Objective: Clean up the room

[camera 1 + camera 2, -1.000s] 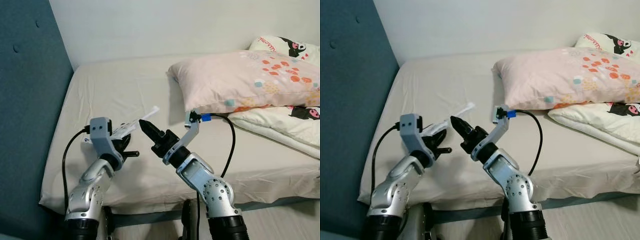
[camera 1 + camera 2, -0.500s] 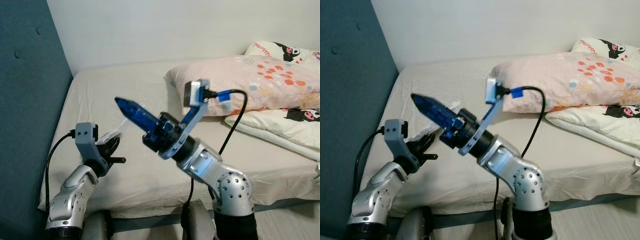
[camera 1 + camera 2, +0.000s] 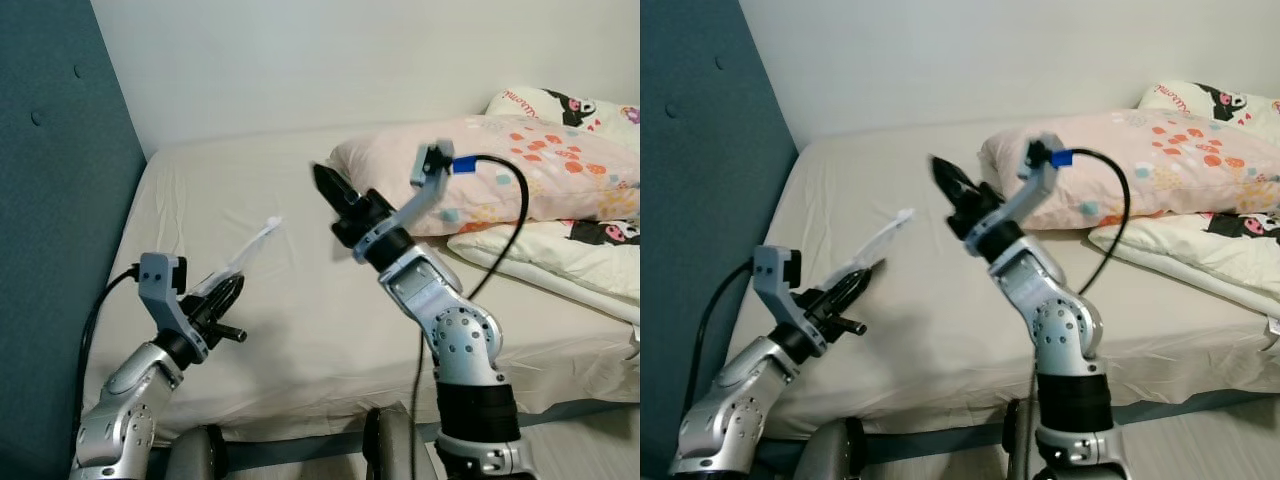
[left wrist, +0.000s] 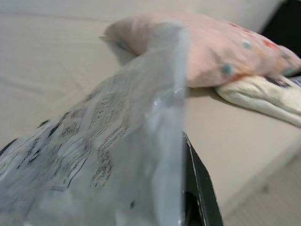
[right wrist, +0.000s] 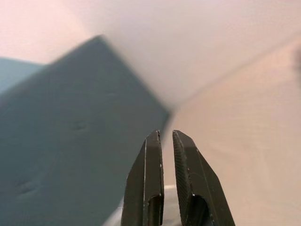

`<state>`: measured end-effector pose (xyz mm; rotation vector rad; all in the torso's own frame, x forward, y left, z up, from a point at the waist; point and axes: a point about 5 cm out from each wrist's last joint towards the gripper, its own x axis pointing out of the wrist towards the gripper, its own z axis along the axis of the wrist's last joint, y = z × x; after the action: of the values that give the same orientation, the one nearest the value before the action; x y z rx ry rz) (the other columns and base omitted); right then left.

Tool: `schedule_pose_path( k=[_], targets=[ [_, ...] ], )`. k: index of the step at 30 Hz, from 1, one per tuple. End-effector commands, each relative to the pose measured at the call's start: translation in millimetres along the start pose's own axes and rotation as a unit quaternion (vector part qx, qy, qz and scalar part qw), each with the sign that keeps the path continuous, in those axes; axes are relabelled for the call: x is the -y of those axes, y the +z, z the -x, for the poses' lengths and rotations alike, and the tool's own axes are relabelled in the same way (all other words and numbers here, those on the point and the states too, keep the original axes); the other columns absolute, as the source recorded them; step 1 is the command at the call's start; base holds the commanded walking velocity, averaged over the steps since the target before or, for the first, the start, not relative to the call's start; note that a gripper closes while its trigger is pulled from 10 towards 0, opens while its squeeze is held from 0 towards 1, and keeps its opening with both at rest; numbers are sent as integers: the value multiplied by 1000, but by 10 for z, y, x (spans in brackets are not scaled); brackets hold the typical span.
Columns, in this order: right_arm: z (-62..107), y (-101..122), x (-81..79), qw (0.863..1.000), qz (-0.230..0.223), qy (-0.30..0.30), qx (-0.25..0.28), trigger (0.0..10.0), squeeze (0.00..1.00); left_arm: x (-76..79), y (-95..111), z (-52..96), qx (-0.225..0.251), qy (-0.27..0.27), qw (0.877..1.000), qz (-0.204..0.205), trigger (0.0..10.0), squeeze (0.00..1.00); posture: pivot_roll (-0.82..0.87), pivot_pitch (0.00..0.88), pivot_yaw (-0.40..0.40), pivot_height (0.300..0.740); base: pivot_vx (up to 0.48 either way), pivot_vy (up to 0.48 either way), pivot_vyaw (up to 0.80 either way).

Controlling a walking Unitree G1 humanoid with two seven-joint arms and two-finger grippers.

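Head views: left claw is clenched on a clear plastic wrapper, held up off the bed near the blue headboard, while the right claw is raised mid-air w/ nothing in it, fingers nearly together. Left wrist view: printed wrapper drapes across the lens w/ the pink pillow beyond — grip is only at the film's lower end, so carry it slowly and keep pinching firmly. Right wrist view: fingertips near-closed, empty, facing headboard and wall — best keep that arm clear of the wrapper.
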<state>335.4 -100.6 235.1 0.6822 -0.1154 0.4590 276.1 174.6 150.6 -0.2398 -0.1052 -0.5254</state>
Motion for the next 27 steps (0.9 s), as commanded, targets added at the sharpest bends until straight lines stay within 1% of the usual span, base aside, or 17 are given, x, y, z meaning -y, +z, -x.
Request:
schedule_pose_path(
  k=[1,2,4,5,6,7,9,13,15,18,20,22,23,24,25,26,27],
  targets=[
    [34,-29,98,1000,1,-27,4,10000,0,40,1,60,-14,-29,999,-1,0,0,3,148,-30,570,0,0,0],
    [34,-29,98,1000,1,-27,4,10000,0,40,1,60,-14,-29,999,-1,0,0,3,148,-30,570,0,0,0],
    [67,-29,128,999,-14,-34,7,10000,0,57,64,196,-28,-71,997,20,0,0,3,153,-30,570,0,0,0],
    [67,-29,128,999,-14,-34,7,10000,0,57,64,196,-28,-71,997,20,0,0,3,153,-30,570,0,0,0],
    [73,-26,124,999,-18,-34,8,10000,0,33,129,276,-34,-88,995,31,0,0,3,154,-30,570,0,0,0],
    [73,-26,124,999,-18,-34,8,10000,0,33,129,276,-34,-88,995,31,0,0,3,154,-30,570,0,0,0],
    [72,-27,102,999,-21,-27,6,10000,0,-60,299,395,-33,-102,993,39,0,0,3,158,-30,570,0,0,0],
    [53,-43,95,999,-18,-27,8,10000,0,-130,427,448,-25,-104,994,38,0,0,10,160,-34,570,0,0,0],
    [43,-71,92,999,-18,-28,5,10000,0,-210,561,489,-8,-100,994,44,0,0,12,160,-34,570,0,0,0],
    [33,-111,98,999,-14,-29,4,10000,0,-313,644,532,10,-79,996,51,0,0,13,163,-34,570,0,0,0],
    [56,-215,150,999,3,-37,-15,10000,0,-456,532,511,-12,-4,999,50,0,0,13,163,-34,570,0,0,0],
    [56,-215,150,999,3,-37,-15,10000,0,-456,532,511,-12,-4,999,50,0,0,13,163,-34,570,0,0,0],
    [115,-425,261,993,78,-52,-68,10000,0,-555,253,488,-90,68,993,45,0,0,14,165,-34,570,0,0,0],
    [186,-621,355,980,153,-55,-116,10000,0,-552,36,487,-143,91,984,48,0,0,10,165,-34,570,0,0,0],
    [186,-621,355,980,153,-55,-116,10000,0,-552,36,487,-143,91,984,48,0,0,10,165,-34,570,0,0,0],
    [248,-752,419,966,202,-53,-149,10000,0,-536,-105,492,-176,102,978,50,0,0,10,165,-34,570,0,0,0],
    [248,-752,419,966,202,-53,-149,10000,0,-536,-105,492,-176,102,978,50,0,0,10,165,-34,570,0,0,0]
  ],
)
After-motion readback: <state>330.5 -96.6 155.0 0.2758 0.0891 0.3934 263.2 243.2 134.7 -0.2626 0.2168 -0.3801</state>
